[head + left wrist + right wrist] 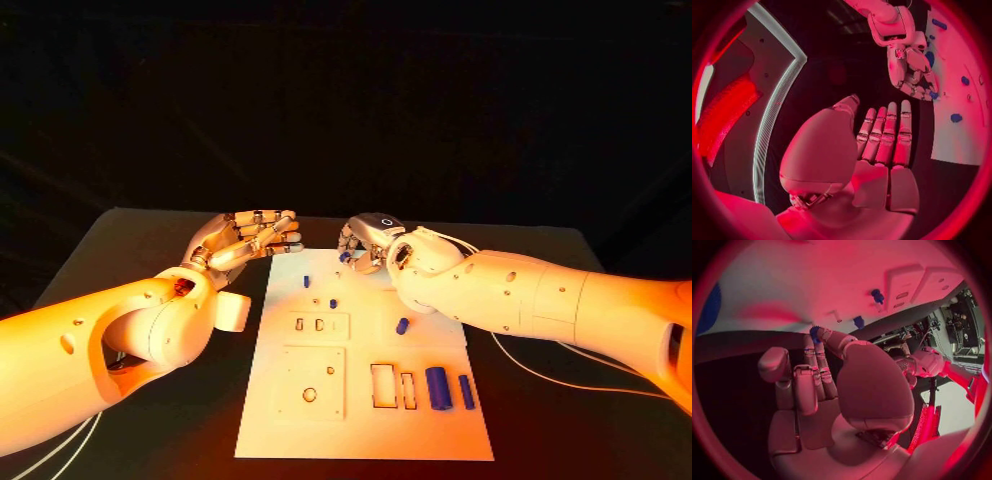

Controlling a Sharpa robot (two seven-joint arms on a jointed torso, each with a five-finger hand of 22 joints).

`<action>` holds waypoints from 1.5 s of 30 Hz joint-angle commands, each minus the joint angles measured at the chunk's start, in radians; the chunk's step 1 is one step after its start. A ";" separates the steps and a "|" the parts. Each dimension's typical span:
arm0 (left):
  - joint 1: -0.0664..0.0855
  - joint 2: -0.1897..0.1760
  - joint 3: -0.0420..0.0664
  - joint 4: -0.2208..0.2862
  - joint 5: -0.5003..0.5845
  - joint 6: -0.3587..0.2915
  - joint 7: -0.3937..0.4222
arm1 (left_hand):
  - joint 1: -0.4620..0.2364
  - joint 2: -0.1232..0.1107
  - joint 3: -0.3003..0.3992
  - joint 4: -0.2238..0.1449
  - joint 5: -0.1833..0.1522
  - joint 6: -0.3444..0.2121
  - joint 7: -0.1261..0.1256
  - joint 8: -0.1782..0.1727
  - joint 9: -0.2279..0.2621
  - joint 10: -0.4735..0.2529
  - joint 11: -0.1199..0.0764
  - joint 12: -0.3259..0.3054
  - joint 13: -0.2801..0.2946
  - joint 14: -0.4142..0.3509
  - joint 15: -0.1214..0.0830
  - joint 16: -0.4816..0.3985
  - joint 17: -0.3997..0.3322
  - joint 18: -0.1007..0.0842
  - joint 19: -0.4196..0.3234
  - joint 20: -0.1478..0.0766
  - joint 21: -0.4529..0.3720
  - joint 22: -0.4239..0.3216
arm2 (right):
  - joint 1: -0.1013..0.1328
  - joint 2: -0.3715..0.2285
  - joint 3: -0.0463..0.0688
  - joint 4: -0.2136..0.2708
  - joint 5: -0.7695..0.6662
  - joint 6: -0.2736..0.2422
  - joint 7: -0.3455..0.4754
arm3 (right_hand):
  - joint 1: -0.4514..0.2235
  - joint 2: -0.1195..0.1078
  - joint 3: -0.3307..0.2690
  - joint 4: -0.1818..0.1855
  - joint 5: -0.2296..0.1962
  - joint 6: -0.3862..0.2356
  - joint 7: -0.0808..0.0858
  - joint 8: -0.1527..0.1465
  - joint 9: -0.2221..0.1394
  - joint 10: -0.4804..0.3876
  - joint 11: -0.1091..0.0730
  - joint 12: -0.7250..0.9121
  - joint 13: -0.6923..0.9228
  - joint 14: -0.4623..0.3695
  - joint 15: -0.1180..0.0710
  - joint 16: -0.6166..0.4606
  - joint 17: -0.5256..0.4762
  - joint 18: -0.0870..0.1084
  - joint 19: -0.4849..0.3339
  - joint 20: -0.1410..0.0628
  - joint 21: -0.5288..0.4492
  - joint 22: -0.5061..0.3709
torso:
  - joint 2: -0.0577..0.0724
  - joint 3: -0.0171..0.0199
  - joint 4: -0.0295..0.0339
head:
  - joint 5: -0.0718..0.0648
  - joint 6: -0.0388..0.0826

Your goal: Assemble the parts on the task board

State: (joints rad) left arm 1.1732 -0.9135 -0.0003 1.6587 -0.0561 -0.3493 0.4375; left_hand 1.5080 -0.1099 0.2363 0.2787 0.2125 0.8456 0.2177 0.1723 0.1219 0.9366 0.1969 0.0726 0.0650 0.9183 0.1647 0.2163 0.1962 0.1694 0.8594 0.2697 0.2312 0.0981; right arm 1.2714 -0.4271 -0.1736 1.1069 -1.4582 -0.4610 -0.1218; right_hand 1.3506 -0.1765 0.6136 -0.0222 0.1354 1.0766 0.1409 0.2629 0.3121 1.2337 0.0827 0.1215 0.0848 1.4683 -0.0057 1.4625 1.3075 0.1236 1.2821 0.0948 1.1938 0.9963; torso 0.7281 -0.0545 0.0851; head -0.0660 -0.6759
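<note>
The white task board (361, 425) lies in the middle of the black table. On it are small blue parts (306, 281), (333, 303), (402, 325), and a thick blue cylinder (438, 388) beside a thin one (466, 391). My right hand (378, 245) hovers over the board's far edge and pinches a small blue part (814, 332) at its fingertips; the left wrist view shows that part (932, 94) too. My left hand (248, 240) is by the far left corner, fingers side by side (886, 132), holding nothing.
The board carries a small slotted inset (315, 323), a square plate with holes (313, 382) and rectangular slots (384, 385). White cables (534, 370) trail on the table to the right of the board. Dark table surface surrounds the board.
</note>
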 commanded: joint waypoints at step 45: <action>0.003 -0.005 0.001 -0.014 0.002 0.021 0.008 | 0.004 -0.008 0.006 0.000 -0.005 0.000 0.031 -0.001 -0.001 0.001 0.007 -0.005 0.000 -0.012 0.001 -0.006 0.003 0.014 0.008 0.001 0.001 -0.003 | 0.021 -0.237 0.009 0.224 0.098 -0.022 -0.020 | -0.086 -0.080 -0.087 0.018 0.036 -0.165 0.029 -0.073 0.034 -0.108 0.018 0.084 0.011 0.034 0.027 -0.024 -0.082 0.017 -0.077 0.032 -0.109 -0.107 | -0.005 0.0039 -0.0175 | 0.002 0.011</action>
State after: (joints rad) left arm 1.1750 -0.9190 -0.0001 1.6453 -0.0562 -0.3469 0.4361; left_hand 1.5080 -0.1099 0.2362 0.2787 0.2125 0.8456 0.2177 0.1723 0.1220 0.9366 0.1969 0.0726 0.0650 0.9112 0.1646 0.2164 0.1980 0.1693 0.8594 0.2697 0.2312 0.0970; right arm 1.2877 -0.6526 -0.1656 1.3133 -1.4078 -0.4681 -0.1359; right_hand 1.2785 -0.2518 0.5376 -0.0096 0.1631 0.9245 0.1714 0.1968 0.3476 1.1022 0.1096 0.1921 0.0916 1.4651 0.0296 1.4334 1.2177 0.1396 1.1978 0.1298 1.0790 0.8801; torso 0.7251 -0.0527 0.0744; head -0.0627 -0.6669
